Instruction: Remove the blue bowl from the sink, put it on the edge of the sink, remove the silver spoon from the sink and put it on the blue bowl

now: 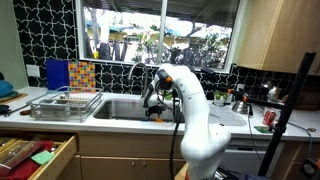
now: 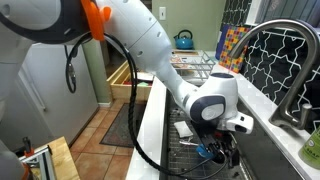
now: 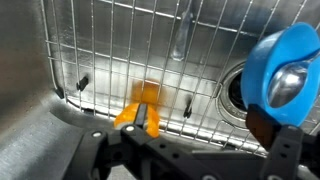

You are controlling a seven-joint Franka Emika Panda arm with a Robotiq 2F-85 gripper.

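While going for blue bowl (image 3: 283,70) — position: far right of wrist view, on wire grid (image 3: 120,60) over sink (image 3: 30,120) floor, just beside drain (image 3: 232,92); looks tipped toward cam; shiny patch inside, spoon head or glare, can't tell.
step: judged as lift-out of bowl, not begun.
approach: slide pincer (image 3: 190,160) sideways toward bowl till rim sits betw. fingers (image 3: 275,140), not over one; one tip inside wall, one outside, prob. best on a thin rim.
descent: slow; keep tips out of grid wires; close only once wall is bracketed.
orange patch (image 3: 145,105): tip of left finger itself in wrist view; not the target.
silver spoon: long silvery streak near top of wrist view (image 3: 180,35), poss. the handle; unsure. Leave alone till bowl is out.
lift: straight up, clear of faucet (image 2: 300,95) and basin wall before heading for edge.
set-down: flat on surface (image 1: 120,123) at sink edge, mouth up, stable enough to take spoon later; risk of sliding back in if set too near lip.
pincer state: spread fully, empty, gripping nothing; dark fingers along bottom of wrist view, the one at frame right just below bowl, contact not discernible.
pincer place: low inside basin in an exterior view (image 2: 228,150).
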